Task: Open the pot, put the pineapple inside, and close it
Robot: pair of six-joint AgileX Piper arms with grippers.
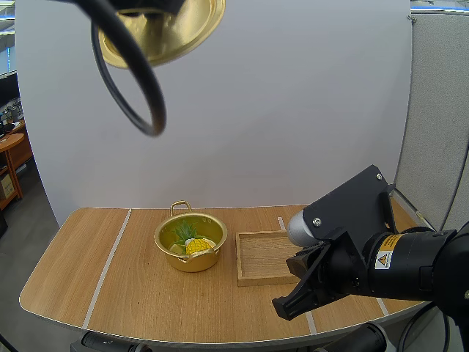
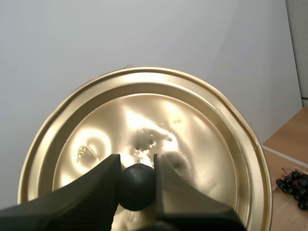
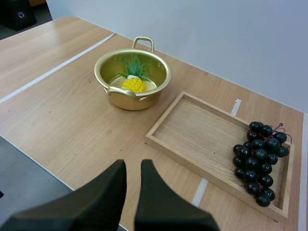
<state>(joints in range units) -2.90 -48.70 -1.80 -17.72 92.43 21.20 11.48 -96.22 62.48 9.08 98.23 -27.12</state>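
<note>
The gold lid [image 1: 172, 33] hangs high above the table's left side. Its black knob [image 2: 137, 186] is pinched between the fingers of my left gripper [image 2: 137, 162], which look down on the lid [image 2: 183, 144]. The open gold pot [image 1: 192, 262] stands mid-table, and a yellow pineapple [image 1: 198, 245] with green leaves lies inside it. My right gripper [image 1: 292, 302] hovers over the table's front edge, right of the pot. In the right wrist view the right gripper [image 3: 131, 168] is open by a narrow gap and holds nothing, with the pot [image 3: 144, 100] and pineapple [image 3: 133, 83] beyond it.
A wooden tray [image 1: 253, 258] lies right of the pot. In the right wrist view a bunch of dark grapes [image 3: 260, 159] rests at the right end of the tray [image 3: 202, 130]. The grapes [image 2: 293, 185] also lie beyond the lid's edge. White tape lines cross the tabletop.
</note>
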